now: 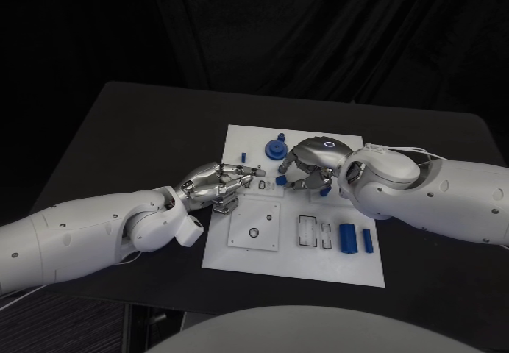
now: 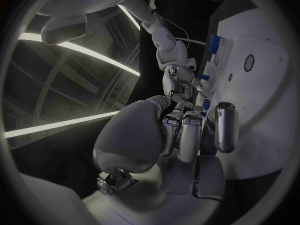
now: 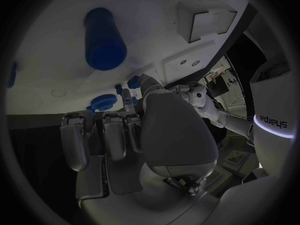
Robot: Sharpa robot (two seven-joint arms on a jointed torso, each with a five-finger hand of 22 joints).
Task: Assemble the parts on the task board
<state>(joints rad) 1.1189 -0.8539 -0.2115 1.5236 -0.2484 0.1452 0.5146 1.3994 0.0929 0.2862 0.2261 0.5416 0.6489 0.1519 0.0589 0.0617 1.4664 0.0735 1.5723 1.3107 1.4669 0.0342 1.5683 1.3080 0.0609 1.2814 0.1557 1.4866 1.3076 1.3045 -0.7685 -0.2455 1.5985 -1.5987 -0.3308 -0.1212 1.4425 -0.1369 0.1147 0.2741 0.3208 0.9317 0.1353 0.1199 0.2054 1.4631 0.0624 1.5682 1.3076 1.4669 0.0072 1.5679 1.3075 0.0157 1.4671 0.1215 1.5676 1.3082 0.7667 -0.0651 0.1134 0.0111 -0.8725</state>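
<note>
Meanwhile, mid-table on the task board [image 1: 318,261], right hand [image 1: 310,163] pinches a small blue part [image 1: 283,179], likely light, rigid, slippery; left hand [image 1: 218,184] curls its fingers, apparently empty.

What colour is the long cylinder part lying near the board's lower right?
Blue. The cylinder shows best in the right wrist view, on the white task board.

A black table [image 1: 138,125] stands before dark curtains [image 1: 318,44].

Overhead head view, two close wrist views
</note>
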